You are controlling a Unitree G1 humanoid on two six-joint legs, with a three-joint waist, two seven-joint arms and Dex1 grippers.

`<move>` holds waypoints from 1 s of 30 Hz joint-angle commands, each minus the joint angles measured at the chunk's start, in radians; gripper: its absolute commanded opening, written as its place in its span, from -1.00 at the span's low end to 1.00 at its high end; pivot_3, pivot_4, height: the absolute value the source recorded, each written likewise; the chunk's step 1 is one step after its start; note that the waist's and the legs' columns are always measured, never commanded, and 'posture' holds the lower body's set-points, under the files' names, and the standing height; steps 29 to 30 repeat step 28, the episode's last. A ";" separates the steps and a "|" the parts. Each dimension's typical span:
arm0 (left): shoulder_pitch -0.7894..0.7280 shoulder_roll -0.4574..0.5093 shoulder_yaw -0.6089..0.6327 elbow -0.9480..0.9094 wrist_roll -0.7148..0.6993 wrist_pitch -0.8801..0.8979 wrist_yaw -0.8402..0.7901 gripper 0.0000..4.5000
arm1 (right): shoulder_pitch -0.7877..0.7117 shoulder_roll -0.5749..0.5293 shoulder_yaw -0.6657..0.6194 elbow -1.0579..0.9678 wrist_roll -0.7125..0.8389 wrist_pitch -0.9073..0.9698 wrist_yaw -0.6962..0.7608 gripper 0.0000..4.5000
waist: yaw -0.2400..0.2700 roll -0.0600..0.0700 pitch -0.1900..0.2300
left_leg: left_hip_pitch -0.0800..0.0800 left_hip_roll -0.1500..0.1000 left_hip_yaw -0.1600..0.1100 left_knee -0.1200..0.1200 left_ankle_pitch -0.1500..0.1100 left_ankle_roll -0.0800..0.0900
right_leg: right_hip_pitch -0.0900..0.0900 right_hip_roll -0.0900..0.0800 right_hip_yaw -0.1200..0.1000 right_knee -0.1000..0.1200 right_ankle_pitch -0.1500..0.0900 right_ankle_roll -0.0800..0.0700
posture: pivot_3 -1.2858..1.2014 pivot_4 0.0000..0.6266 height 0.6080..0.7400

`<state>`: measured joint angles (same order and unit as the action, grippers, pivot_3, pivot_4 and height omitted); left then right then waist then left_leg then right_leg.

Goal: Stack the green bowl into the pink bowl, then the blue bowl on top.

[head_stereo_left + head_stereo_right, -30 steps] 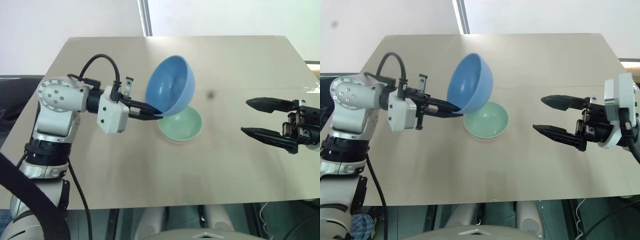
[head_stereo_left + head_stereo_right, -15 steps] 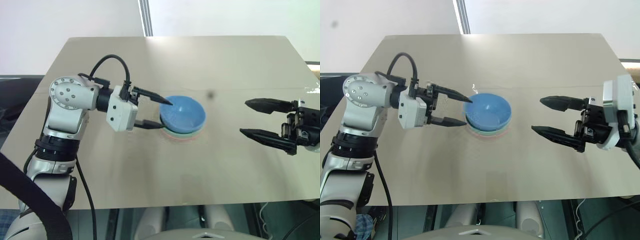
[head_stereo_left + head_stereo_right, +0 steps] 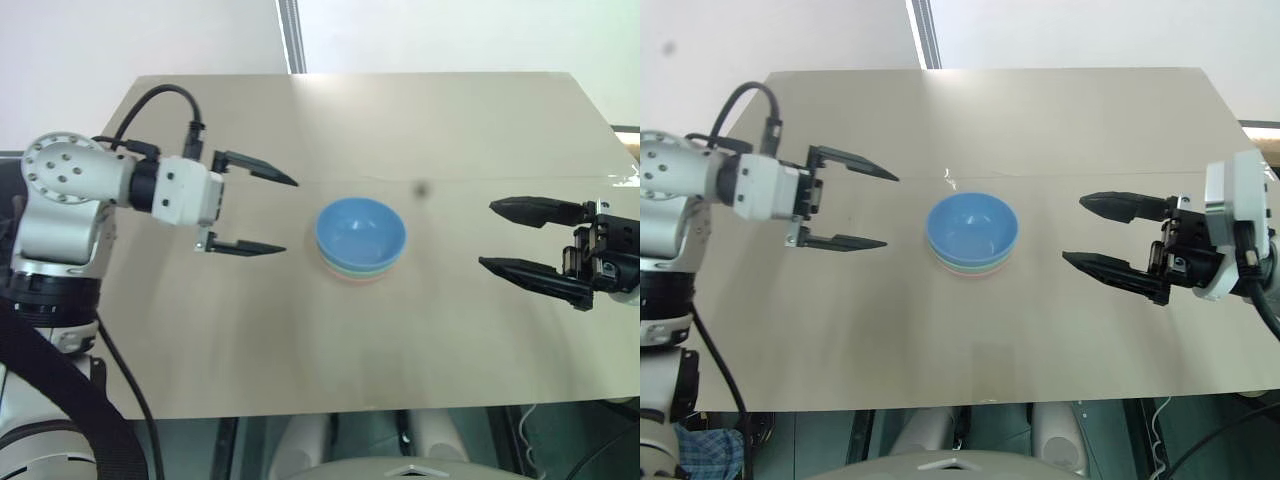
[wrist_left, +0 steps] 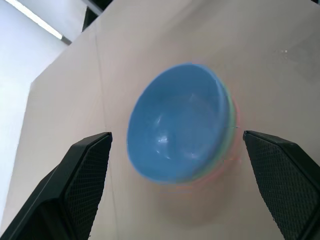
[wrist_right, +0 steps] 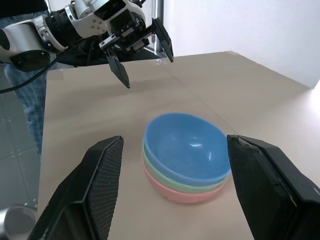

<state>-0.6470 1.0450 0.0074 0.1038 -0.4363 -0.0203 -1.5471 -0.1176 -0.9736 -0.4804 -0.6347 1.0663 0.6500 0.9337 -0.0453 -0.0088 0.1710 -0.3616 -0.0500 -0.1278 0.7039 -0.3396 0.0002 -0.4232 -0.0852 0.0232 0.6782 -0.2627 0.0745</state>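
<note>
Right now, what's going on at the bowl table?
The stack looks done: the blue bowl sits nested on the green bowl, which sits in the pink bowl, mid-table. The left gripper is open beside the stack, holding nothing. The right gripper hangs open on the other side, also apart from the bowls.

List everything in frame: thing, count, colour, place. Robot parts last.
blue bowl: 1, sky blue, top of the stack, mid-table
green bowl: 1, mint green, nested under the blue bowl, rim showing
pink bowl: 1, salmon pink, bottom of the stack, on the table
table: 1, beige
person's leg: 1, blue checked trousers, off the table's left end
left gripper: 1, black fingers open, clear of the stack on its left
right gripper: 1, black fingers open, clear of the stack on its right
</note>
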 commanded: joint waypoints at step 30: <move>0.460 0.078 0.473 -0.050 -0.232 0.370 0.021 0.97 | 0.060 -0.039 -0.140 0.262 -0.122 -0.063 0.248 0.61 | 0.011 0.001 0.000 | 0.000 0.002 -0.001 -0.001 0.000 0.000 | 0.000 -0.002 0.000 -0.001 0.000 0.000 | 0.03 -0.52 1.00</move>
